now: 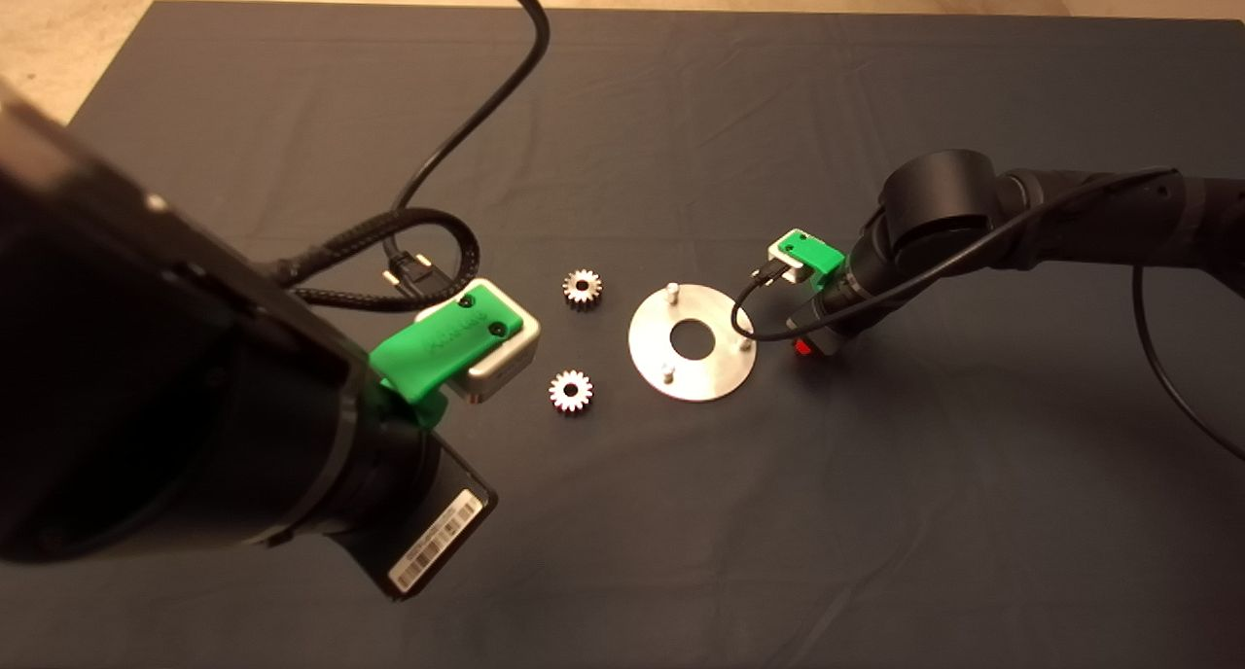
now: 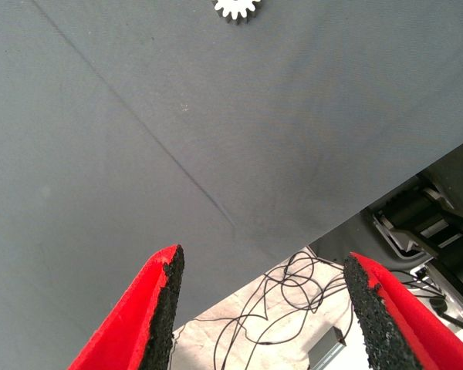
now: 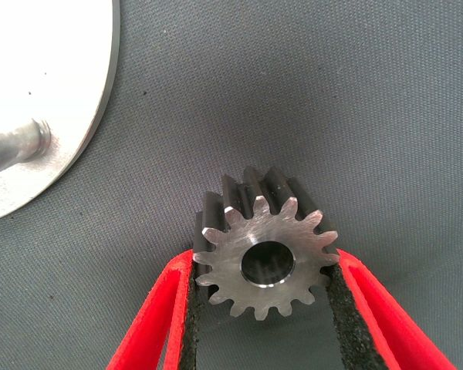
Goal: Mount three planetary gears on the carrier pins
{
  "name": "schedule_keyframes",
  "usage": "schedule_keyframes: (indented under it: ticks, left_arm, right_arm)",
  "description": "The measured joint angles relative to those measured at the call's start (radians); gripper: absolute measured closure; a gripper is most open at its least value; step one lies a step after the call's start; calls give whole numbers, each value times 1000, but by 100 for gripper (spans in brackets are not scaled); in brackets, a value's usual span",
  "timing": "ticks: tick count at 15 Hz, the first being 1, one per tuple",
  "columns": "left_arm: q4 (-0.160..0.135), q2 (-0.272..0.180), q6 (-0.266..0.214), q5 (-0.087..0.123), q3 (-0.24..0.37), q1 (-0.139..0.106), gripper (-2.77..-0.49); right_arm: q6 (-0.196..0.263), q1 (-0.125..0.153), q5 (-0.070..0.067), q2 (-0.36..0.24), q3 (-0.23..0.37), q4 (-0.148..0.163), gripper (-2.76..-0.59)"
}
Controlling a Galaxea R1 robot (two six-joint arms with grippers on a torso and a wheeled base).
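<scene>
The silver disc (image 1: 702, 378) lies mid-mat, its three carrier pins (image 1: 671, 291) standing bare. Two planetary gears lie flat left of it, one farther back (image 1: 583, 287) and one nearer (image 1: 571, 391). My right gripper (image 3: 265, 262) is low over the mat just right of the disc, shut on a third gear (image 3: 266, 258), whose teeth touch both pads. The disc rim (image 3: 54, 77) and one pin (image 3: 15, 146) sit close beside that gear. My left gripper (image 2: 262, 262) hovers open near the mat's front edge, nothing between its fingers; a gear (image 2: 235, 8) lies ahead of it.
The left arm's bulky wrist (image 1: 428, 353) and looping black cables (image 1: 428, 251) sit left of the loose gears. The right arm (image 1: 1070, 222) reaches in from the right. Beyond the mat's edge the left wrist view shows floor cables (image 2: 293, 301) and the robot's base (image 2: 424, 223).
</scene>
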Motion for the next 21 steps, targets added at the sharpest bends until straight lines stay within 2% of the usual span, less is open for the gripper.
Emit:
schedule_keyframes:
  ticks: [3, 4, 5, 6, 8, 9, 10, 11, 15, 17, 21]
  left_arm:
    - [0, 0, 0, 0, 0, 0, -146]
    - [0, 0, 0, 0, 0, 0, -146]
    - [0, 0, 0, 0, 0, 0, -146]
    - [0, 0, 0, 0, 0, 0, -146]
    - [0, 0, 0, 0, 0, 0, -146]
    - [0, 0, 0, 0, 0, 0, -146]
    - [0, 0, 0, 0, 0, 0, -146]
    - [0, 0, 0, 0, 0, 0, -146]
    - [0, 0, 0, 0, 0, 0, -146]
    - [0, 0, 0, 0, 0, 0, -146]
    - [0, 0, 0, 0, 0, 0, -146]
  right_arm:
    - [0, 1, -1, 0, 1, 3, -100]
    - [0, 6, 0, 0, 1, 13, -100]
    - [0, 18, 0, 0, 1, 38, -100]
    - [0, 44, 0, 1, 1, 80, -100]
    - [0, 106, -2, 5, 2, 141, -100]
    - [0, 146, -2, 9, 2, 159, -100]
    - [0, 197, -2, 22, 2, 171, -100]
    - [0, 210, -2, 34, 2, 181, -100]
    - [0, 209, 0, 67, 6, 244, -99]
    - [0, 209, -1, 72, 6, 264, -100]
    - [0, 209, -2, 75, 22, 275, -99]
